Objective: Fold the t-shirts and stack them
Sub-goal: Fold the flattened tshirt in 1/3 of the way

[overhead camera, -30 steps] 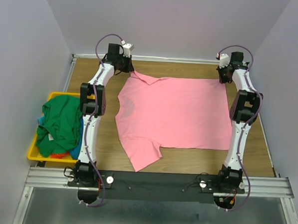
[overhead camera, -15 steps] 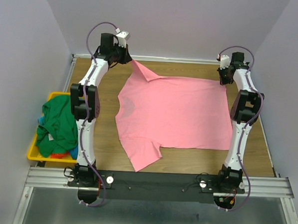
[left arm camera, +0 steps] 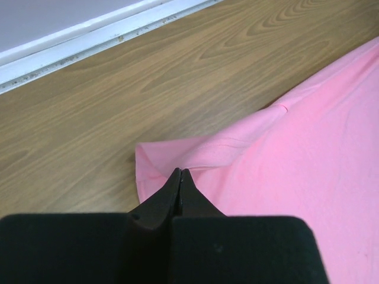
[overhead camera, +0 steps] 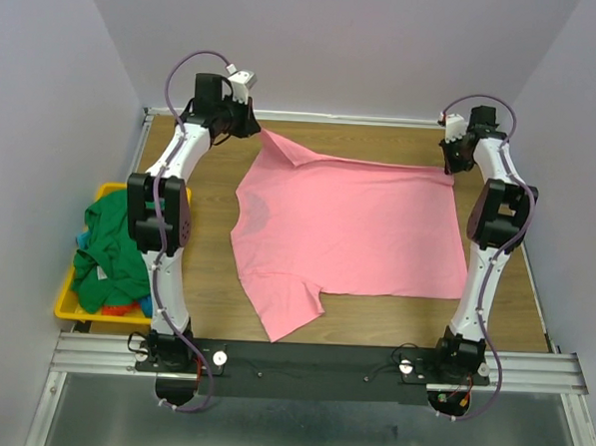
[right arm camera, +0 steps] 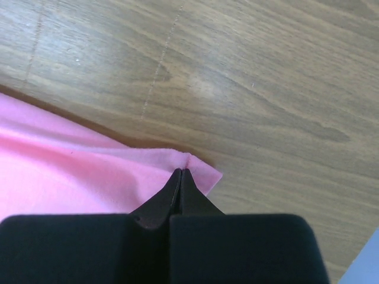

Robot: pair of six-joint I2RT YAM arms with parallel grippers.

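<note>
The pink t-shirt [overhead camera: 348, 226] lies spread on the wooden table, collar to the left. My left gripper [overhead camera: 251, 127] is shut on its far left sleeve and holds it lifted off the table; the left wrist view shows the jaws [left arm camera: 180, 171] pinching a pink fold [left arm camera: 284, 154]. My right gripper [overhead camera: 451, 163] is shut on the far right hem corner, raised slightly; the right wrist view shows the jaws [right arm camera: 181, 171] closed on the pink corner [right arm camera: 89, 171]. A green t-shirt [overhead camera: 122, 249] with bits of blue and orange lies heaped in the bin at the left.
A yellow plastic bin [overhead camera: 91, 312] sits at the table's left edge. A white rail [overhead camera: 333, 118] and walls bound the far side; the wall stands close on the right. Bare wood [overhead camera: 216, 269] lies between the bin and the shirt.
The left gripper has risen, and both have drawn outward with their pink corners. The left sleeve has lifted further to the far left, and the far edge of the shirt is pulled tauter.
</note>
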